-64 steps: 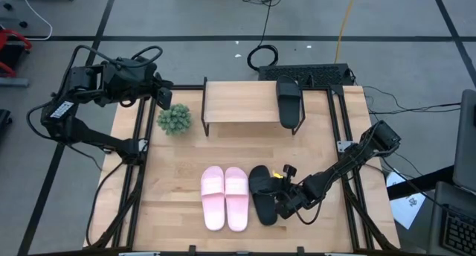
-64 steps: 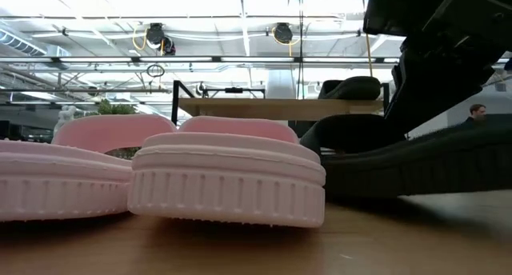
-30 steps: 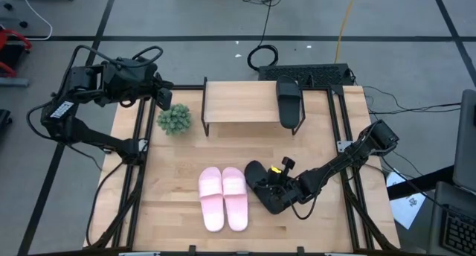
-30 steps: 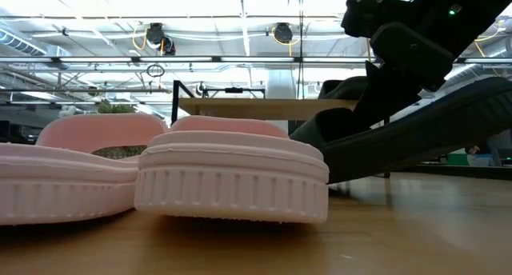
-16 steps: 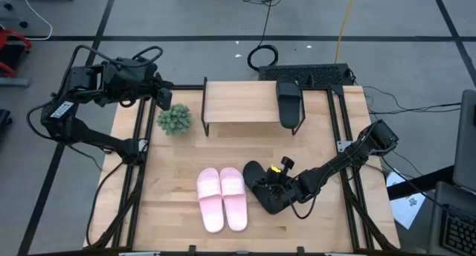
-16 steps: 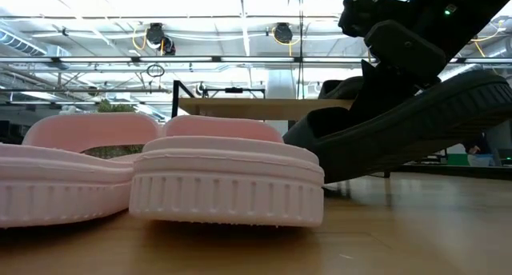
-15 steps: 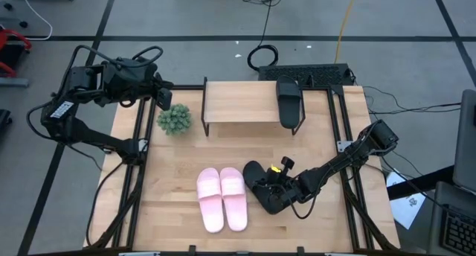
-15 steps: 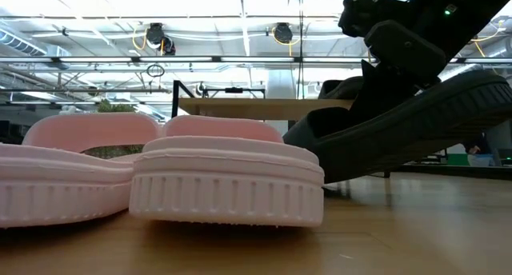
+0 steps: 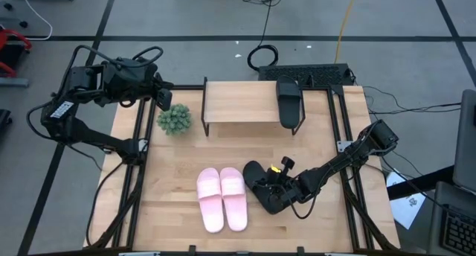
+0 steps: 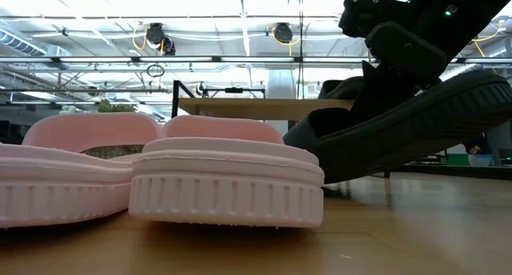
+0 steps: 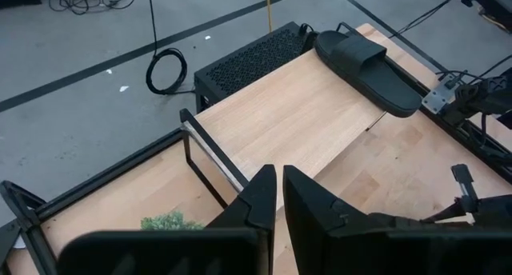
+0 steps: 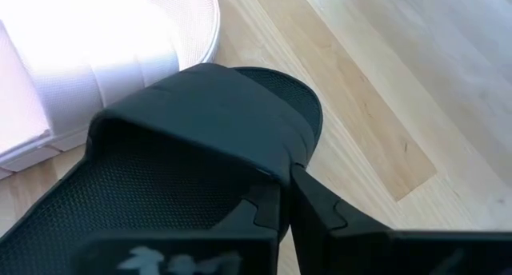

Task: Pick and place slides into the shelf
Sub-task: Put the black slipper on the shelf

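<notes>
A black slide lies right of the pink pair of slides at the table's near middle. My right gripper is shut on it. In the low view this slide is tilted, its near end raised and its far end low behind the pink slide. A second black slide rests sole-down on the right end of the shelf. My left gripper hangs shut and holds nothing, high over the table's far left. My right gripper holds the black slide by the side edge of its strap, where the strap comes down to the sole. One finger is inside under the strap, the other outside. The fingers slant down from the table's right. The slide's near end is lifted.
A small green plant stands left of the shelf, below my left gripper. Bare wood lies between the shelf and the slides. The shelf top left of the black slide is bare. Black frame rails run along the table's sides.
My right gripper has tipped the black slide's near end a little higher, while the far end has stayed low. The pink pair has slid slightly toward the table's left edge. For the last half second everything has kept still.
</notes>
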`<action>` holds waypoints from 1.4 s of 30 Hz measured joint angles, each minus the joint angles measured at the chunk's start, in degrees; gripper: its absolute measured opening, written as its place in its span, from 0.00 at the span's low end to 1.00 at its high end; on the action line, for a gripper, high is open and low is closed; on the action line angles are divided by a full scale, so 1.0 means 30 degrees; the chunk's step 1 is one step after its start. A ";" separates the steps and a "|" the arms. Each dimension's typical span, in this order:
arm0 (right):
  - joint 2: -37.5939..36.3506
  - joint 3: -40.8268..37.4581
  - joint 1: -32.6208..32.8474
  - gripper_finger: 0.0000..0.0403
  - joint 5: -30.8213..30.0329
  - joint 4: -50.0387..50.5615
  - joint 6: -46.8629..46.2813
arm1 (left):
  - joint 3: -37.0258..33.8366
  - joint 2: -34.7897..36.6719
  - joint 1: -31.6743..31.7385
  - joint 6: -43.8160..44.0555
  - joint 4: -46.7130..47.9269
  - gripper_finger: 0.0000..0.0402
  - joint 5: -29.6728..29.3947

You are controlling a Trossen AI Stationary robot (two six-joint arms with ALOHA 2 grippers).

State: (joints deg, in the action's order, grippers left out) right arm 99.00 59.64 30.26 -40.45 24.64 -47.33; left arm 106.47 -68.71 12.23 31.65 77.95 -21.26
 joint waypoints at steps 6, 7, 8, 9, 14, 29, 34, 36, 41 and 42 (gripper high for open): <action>-0.0099 0.0034 0.0012 0.00 -0.0036 0.1224 -0.0849 | 0.0000 0.0003 0.0001 0.0047 0.0000 0.06 0.0000; -0.0195 0.0034 0.0007 0.00 -0.0033 0.1469 -0.0950 | 0.0004 0.0000 0.0001 0.0047 0.0000 0.06 0.0000; -0.0316 0.0034 0.0007 0.00 -0.0029 0.1593 -0.0975 | 0.0004 0.0000 0.0001 0.0047 0.0000 0.06 0.0000; -0.0449 0.0034 0.0005 0.00 -0.0035 0.1682 -0.0968 | 0.0000 0.0002 -0.0001 0.0047 0.0000 0.06 0.0000; -0.1622 0.0026 -0.0173 0.00 -0.0042 0.1889 -0.0825 | 0.0004 0.0000 0.0001 0.0047 0.0000 0.06 0.0000; -0.5453 0.0750 -0.0857 0.00 -0.2114 0.2614 0.0879 | -0.0001 0.0003 0.0001 0.0047 -0.0022 0.06 -0.0010; -0.5499 0.2498 -0.1889 0.00 -0.4125 0.2604 0.3358 | 0.0004 0.0000 0.0001 0.0047 -0.0029 0.06 -0.0089; -0.5508 0.3201 -0.2517 0.00 -0.5178 0.2567 0.4713 | 0.0004 0.0007 0.0001 0.0047 -0.0029 0.06 -0.0210; -0.5508 0.4649 -0.4199 0.00 -0.7550 0.2509 0.7831 | 0.0002 0.0002 0.0001 0.0040 -0.0036 0.06 -0.0372; -0.5508 0.4856 -0.4516 0.00 -0.7940 0.2318 0.8467 | 0.0004 0.0007 0.0001 0.0040 -0.0036 0.06 -0.0372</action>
State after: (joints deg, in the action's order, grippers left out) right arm 82.48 74.21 16.71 -64.27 31.59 -21.93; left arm 106.48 -68.69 12.23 31.77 77.84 -22.37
